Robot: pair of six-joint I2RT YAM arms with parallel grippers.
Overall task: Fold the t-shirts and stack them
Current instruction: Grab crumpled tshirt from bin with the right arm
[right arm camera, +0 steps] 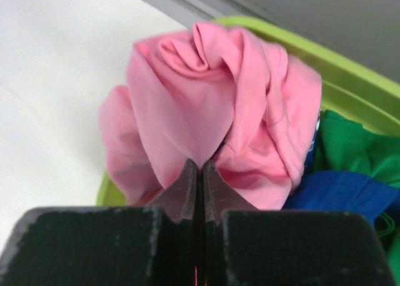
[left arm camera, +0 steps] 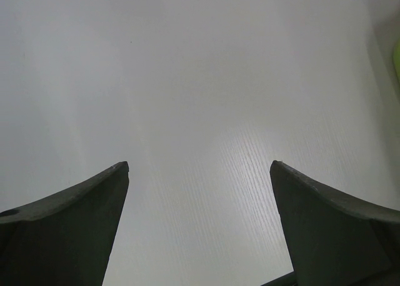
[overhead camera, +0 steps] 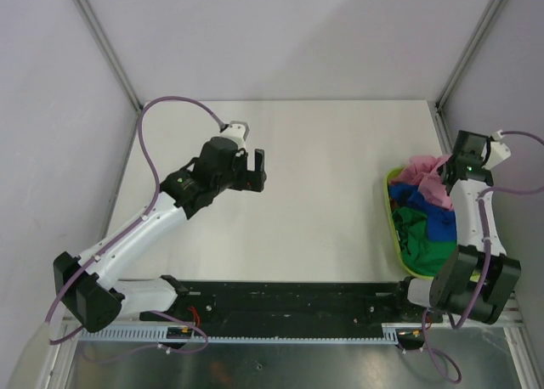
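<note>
Jaws of the left gripper [left arm camera: 200, 167] are spread wide, nothing held. Those of the right gripper [right arm camera: 201, 165] are closed on a fold of the pink shirt [right arm camera: 219, 98] in the tub [right arm camera: 350, 66]. Soft and limp, it is probably better taken at a shoulder.

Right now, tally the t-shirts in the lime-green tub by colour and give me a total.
pink t-shirt: 1
blue t-shirt: 1
green t-shirt: 1
Total: 3 showing in the tub. The heap is bunched, so more could be hidden beneath.
</note>
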